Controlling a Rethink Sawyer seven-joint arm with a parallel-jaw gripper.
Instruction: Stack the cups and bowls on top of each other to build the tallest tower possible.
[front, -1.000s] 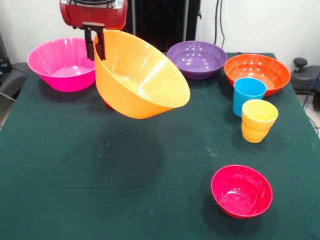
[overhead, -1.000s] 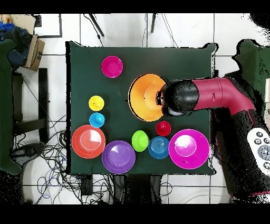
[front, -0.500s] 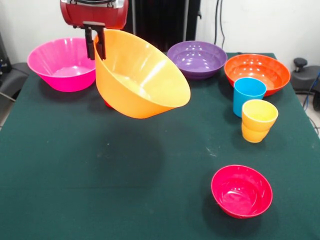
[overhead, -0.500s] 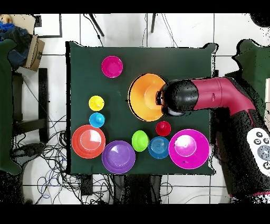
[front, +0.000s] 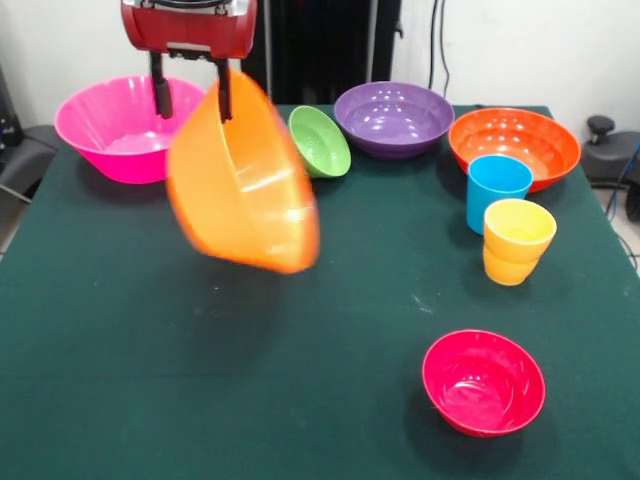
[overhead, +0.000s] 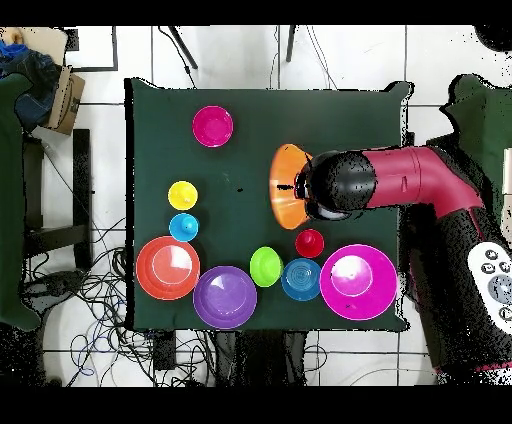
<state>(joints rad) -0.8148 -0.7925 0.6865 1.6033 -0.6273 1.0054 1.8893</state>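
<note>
My gripper (front: 190, 93) stands open above the table's middle, a little to the left, its two fingers (front: 159, 95) spread apart. The large yellow-orange bowl (front: 240, 180) is blurred and tipped steeply on edge just below them, its top rim beside one finger and nothing clamping it. From overhead it shows as a narrow orange oval (overhead: 287, 187) beside the arm's head (overhead: 340, 185). The large pink bowl (front: 122, 128) sits behind to the left. A red cup (overhead: 309, 243) stands near the arm in the overhead view.
Along the far side stand a tilted green bowl (front: 320, 142), a purple bowl (front: 394, 118) and an orange bowl (front: 514, 145). A sky-blue cup (front: 497, 190) and yellow cup (front: 517, 240) are at right, a crimson bowl (front: 483, 382) near front. A small blue bowl (overhead: 300, 279) shows overhead.
The gripper has opened and let go of the yellow-orange bowl's rim. The bowl has swung down and tipped steeply on edge, uncovering the green bowl behind it.
</note>
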